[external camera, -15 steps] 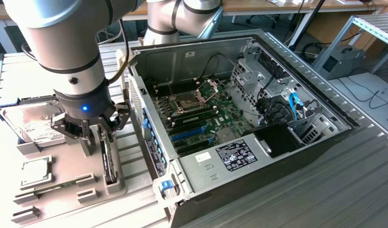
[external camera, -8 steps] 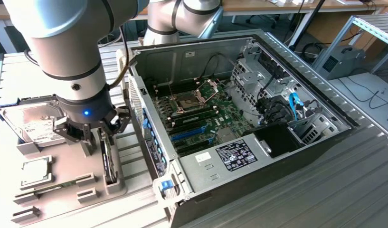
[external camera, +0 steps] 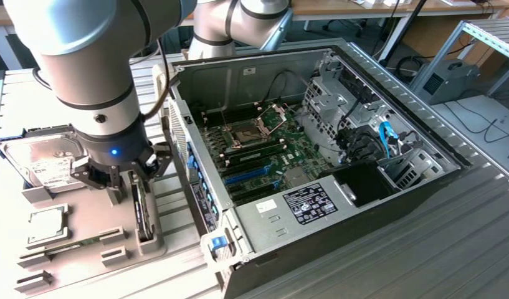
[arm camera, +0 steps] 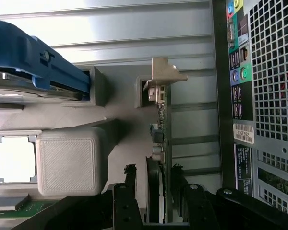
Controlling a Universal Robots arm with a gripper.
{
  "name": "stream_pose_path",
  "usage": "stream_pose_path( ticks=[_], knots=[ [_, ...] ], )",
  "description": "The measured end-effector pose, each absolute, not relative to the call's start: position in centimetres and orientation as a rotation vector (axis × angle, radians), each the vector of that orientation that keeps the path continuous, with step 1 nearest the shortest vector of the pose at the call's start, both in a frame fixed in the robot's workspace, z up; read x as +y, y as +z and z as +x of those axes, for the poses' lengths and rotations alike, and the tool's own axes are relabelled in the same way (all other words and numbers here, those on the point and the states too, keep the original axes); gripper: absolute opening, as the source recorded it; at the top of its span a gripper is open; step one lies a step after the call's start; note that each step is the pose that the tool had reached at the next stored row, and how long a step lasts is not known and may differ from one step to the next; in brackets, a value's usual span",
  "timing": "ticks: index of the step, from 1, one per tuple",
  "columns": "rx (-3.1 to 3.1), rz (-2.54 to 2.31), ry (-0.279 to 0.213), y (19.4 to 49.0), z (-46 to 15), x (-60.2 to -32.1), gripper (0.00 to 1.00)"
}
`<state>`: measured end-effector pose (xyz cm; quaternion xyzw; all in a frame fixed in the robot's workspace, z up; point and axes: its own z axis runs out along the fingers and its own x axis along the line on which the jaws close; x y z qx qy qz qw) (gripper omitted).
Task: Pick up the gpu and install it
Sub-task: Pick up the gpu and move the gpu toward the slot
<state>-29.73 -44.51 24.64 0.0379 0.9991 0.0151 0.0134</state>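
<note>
Gpu (arm camera: 162, 139): thin dark card standing on edge in a grey holder (external camera: 152, 244), silver bracket at its far end, between the claw's fingers
Claw (arm camera: 153, 168): fingers spread apart, one on either side of the card
Arm (external camera: 88, 62): pointing straight down beside the open computer case (external camera: 263, 75)
Writing: power-supply sticker (external camera: 308, 204), print too small to read

Bright, even light falls from overhead. The arm (external camera: 80, 56) carries soft highlights, and the ribbed table (external camera: 453, 249) shines pale. Inside the case (external camera: 237, 81) it is dimmer, with shadow under the walls. From the wrist, the chip (arm camera: 14, 159) is blown out white, the grey block (arm camera: 69, 160) throws a soft shadow beside it, and the gripper (arm camera: 153, 168) is a near-black mass.
</note>
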Motion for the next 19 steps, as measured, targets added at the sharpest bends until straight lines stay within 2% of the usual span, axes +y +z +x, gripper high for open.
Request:
stream_pose_path(
  ticks=[11, 12, 14, 19],
  knots=[
    [3.112, 0.118, 0.047, 24.62, -29.73, -45.17, 0.42],
    [3.112, 0.118, 0.047, 24.63, -29.73, -45.17, 0.41],
    [3.112, 0.118, 0.047, 24.63, -29.73, -45.17, 0.28],
    [3.112, 0.118, 0.047, 24.63, -29.73, -45.17, 0.26]
  ],
)
